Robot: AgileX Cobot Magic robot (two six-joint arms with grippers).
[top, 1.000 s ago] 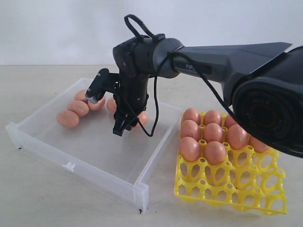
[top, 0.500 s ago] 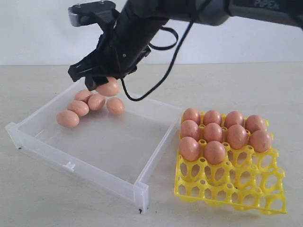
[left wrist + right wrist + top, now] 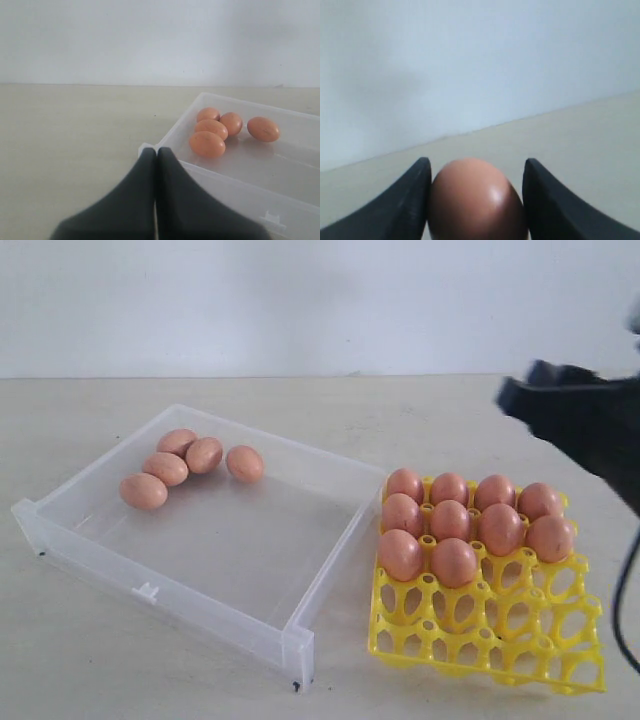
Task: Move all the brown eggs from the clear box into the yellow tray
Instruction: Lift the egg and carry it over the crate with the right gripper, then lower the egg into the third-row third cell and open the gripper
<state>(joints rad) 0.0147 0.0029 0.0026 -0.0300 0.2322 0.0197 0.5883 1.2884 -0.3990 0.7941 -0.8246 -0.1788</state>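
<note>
Clamped in the right gripper (image 3: pixel 476 167): one egg (image 3: pixel 477 200), long axis upright, lower end cut off at the frame's bottom. Seen outside only as a dark blur, far right, above the tray (image 3: pixel 480 655). Left gripper (image 3: pixel 155 152) pinched shut, bare, near the box (image 3: pixel 200 605) corner. Five eggs (image 3: pixel 204 455) bunched upper left in the box; tray's lower rows open.

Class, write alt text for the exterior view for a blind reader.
Five brown eggs lie clustered in the far corner of a clear box. Beside it, a yellow tray holds ten more eggs in its far rows. A blurred dark robot arm shows at right.
</note>
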